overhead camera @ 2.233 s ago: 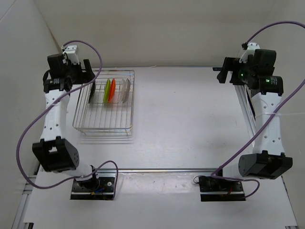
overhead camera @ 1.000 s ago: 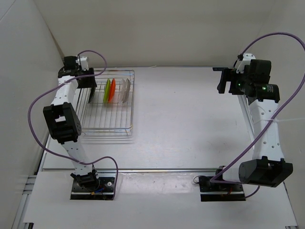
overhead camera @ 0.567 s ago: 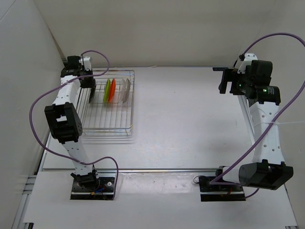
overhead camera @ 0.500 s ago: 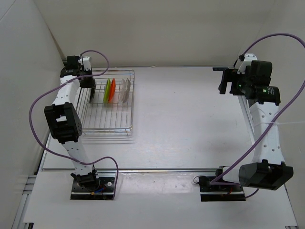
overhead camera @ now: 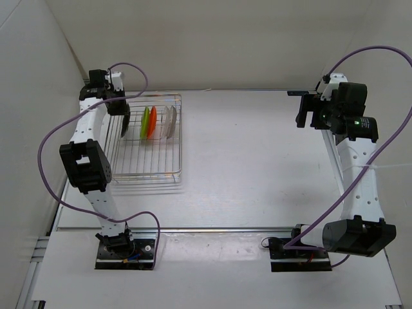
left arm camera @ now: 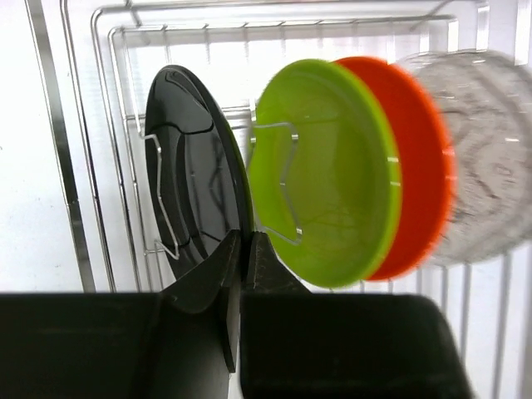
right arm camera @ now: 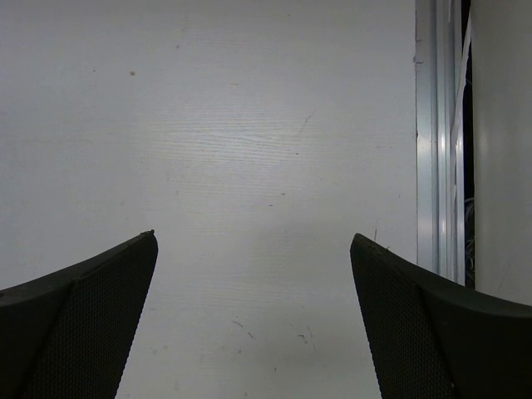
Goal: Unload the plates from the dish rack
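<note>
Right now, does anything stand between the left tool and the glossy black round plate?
Nothing visible. The left tool is shut on the rim of the glossy black round plate; the lime green round plate stands beside it in the silver wire dish rack.

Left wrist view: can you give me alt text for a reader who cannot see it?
The left gripper pinches the lower rim of a glossy black plate standing upright in the wire dish rack. Beside it, to the right, stand a lime green plate, an orange plate and a blurred clear plate.
</note>
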`<state>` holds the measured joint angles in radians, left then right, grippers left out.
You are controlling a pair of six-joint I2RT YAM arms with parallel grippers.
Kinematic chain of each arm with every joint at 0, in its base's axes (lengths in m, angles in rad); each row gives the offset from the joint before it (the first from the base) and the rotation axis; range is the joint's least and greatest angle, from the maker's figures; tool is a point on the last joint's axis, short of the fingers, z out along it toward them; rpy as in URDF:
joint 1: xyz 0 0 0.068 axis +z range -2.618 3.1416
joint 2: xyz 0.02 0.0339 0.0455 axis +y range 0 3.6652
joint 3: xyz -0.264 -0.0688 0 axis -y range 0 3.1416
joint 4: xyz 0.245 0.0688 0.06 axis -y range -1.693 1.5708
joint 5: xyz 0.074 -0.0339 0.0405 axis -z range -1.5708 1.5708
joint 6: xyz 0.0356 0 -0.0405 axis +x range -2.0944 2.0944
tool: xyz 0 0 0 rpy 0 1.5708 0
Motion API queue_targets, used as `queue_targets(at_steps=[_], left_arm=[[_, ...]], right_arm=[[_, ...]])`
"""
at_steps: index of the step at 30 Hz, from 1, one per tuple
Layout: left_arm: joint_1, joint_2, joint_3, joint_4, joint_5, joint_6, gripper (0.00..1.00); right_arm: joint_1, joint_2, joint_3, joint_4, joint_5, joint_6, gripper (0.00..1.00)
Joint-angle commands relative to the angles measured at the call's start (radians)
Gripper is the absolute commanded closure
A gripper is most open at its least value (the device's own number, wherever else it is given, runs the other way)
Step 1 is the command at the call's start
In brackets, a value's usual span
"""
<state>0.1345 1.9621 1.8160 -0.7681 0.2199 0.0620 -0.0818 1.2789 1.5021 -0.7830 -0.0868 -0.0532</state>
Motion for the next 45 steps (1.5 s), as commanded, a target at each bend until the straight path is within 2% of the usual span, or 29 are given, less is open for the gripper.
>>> queue_targets(at_steps=[1,5,8,12,14,17,18,19,20,21,22,23,24,25,26,29,30,31,34,41,42,45], left_arm=[[-0.001,-0.094,0.121,-0.048,0.033,0.012,0.89],[-0.001,-0.114,0.271,-0.134,0.102,0.022,0.89],[-0.001,-0.141,0.345,-0.207,0.214,0.076,0.89],[-0.047,-0.218,0.295,-0.254,0.395,0.220,0.89],[-0.114,-0.288,0.199,-0.240,0.395,0.300,0.89],[-0.275,-0.415,0.048,-0.105,0.144,0.318,0.89],[-0.324,-0.437,-0.013,-0.077,0.012,0.373,0.89],[-0.375,-0.456,-0.035,-0.044,-0.058,0.404,0.89],[-0.482,-0.480,-0.052,-0.028,-0.130,0.436,0.89],[-0.537,-0.489,-0.069,-0.011,-0.275,0.471,0.89],[-0.593,-0.489,-0.102,0.003,-0.347,0.551,0.89],[-0.707,-0.503,-0.124,0.048,-0.422,0.593,0.89],[-0.766,-0.512,-0.148,0.079,-0.580,0.631,0.89],[-0.823,-0.513,-0.194,0.101,-0.649,0.722,0.89],[-0.925,-0.513,-0.223,0.130,-0.766,0.769,0.89],[-1.071,-0.558,-0.364,0.269,-0.919,0.964,0.89],[-1.155,-0.586,-0.410,0.321,-0.948,1.022,0.89],[-1.191,-0.598,-0.497,0.419,-0.977,1.135,0.89],[-1.295,-0.620,-0.602,0.544,-0.987,1.268,0.89],[-1.409,-0.545,-0.546,0.615,-0.987,1.289,0.89],[-1.429,-0.531,-0.546,0.630,-0.999,1.308,0.89],[-1.461,-0.494,-0.520,0.661,-1.010,1.357,0.89]], right_arm=[[0.005,-0.029,0.000,0.039,0.030,-0.007,0.00],[0.005,-0.010,0.024,0.028,0.050,-0.007,0.00],[0.005,0.000,0.033,0.019,0.079,0.004,0.00],[0.005,0.000,0.055,0.008,0.049,0.025,0.00],[0.005,0.011,0.073,-0.019,-0.003,0.035,0.00],[0.005,0.023,0.122,-0.050,-0.120,0.035,0.00],[0.005,0.037,0.159,-0.079,-0.149,0.035,0.00],[0.005,0.046,0.179,-0.096,-0.177,0.035,0.00],[0.005,0.066,0.200,-0.114,-0.212,0.024,0.00],[0.005,0.077,0.225,-0.146,-0.287,0.024,0.00],[0.005,0.086,0.266,-0.163,-0.342,0.010,0.00],[-0.006,0.100,0.285,-0.176,-0.407,0.010,0.00],[-0.006,0.100,0.299,-0.196,-0.469,0.000,0.00],[-0.015,0.109,0.323,-0.206,-0.599,-0.025,0.00],[-0.015,0.118,0.336,-0.219,-0.654,-0.042,0.00],[-0.015,0.141,0.369,-0.242,-0.747,-0.057,0.00],[-0.015,0.142,0.369,-0.251,-0.781,-0.057,0.00],[-0.015,0.155,0.382,-0.251,-0.792,-0.048,0.00],[-0.003,0.166,0.382,-0.222,-0.818,-0.034,0.00],[0.125,0.175,0.350,-0.164,-0.719,-0.005,0.01],[0.135,0.175,0.349,-0.163,-0.702,0.004,0.06],[0.155,0.198,0.339,-0.153,-0.660,0.035,0.09]])
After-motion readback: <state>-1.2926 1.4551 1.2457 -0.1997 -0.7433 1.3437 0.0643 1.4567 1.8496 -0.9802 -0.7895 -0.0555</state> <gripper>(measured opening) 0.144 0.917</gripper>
